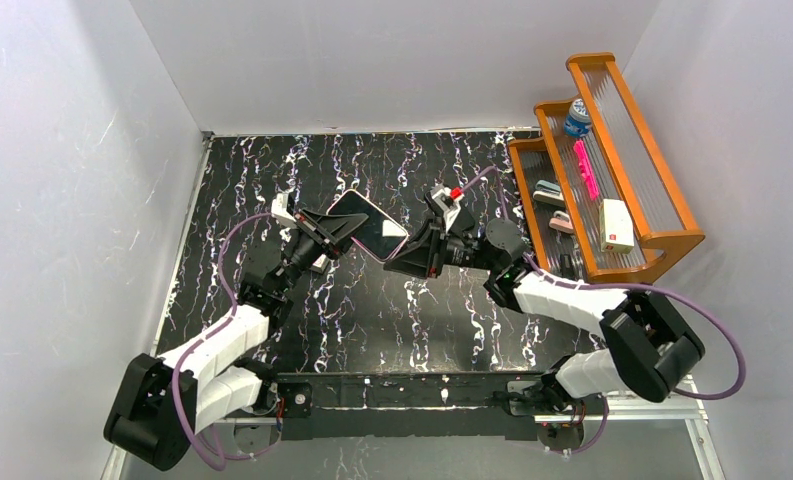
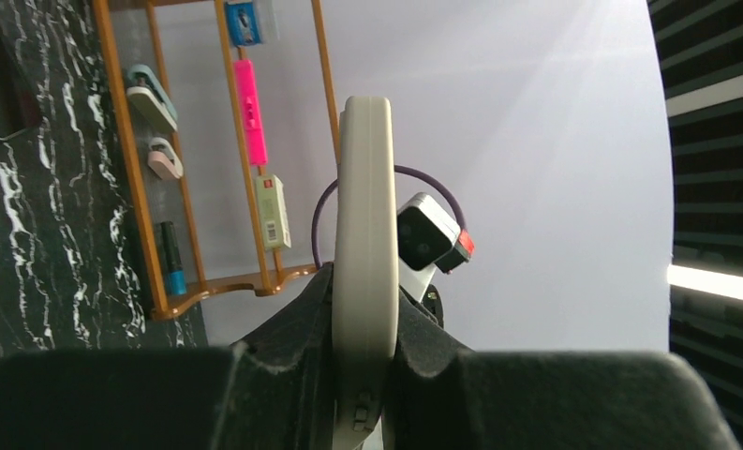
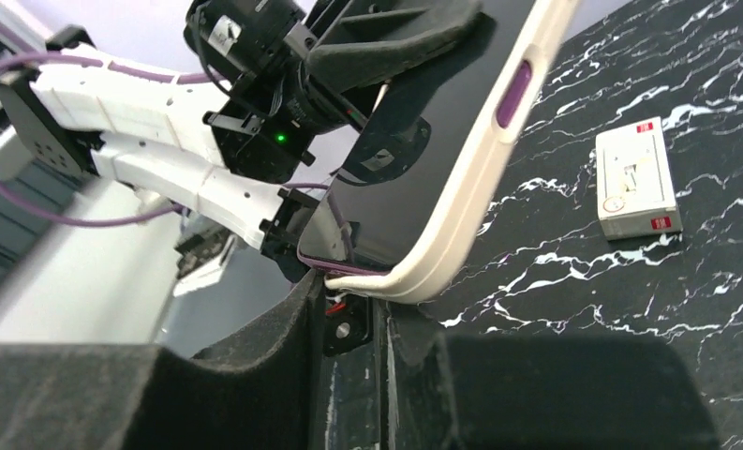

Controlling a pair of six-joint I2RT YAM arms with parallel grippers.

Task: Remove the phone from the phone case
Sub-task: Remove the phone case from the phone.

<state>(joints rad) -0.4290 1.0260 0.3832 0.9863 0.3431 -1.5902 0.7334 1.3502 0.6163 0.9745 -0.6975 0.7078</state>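
With the left jaws we are clamping the phone (image 1: 367, 222), sitting in its cream case (image 2: 365, 234), above the black surface (image 1: 372, 320) at mid-frame. The right jaws are meeting the case's corner; we cannot tell whether they are gripping.

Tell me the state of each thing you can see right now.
phone, held in the air, mostly in its case, one corner seems lifted
phone case, on the phone, clamped at one edge
left gripper, jaws shut on the phone case
right gripper, jaws narrow at the case corner, grip unclear
white box, lying flat on the table
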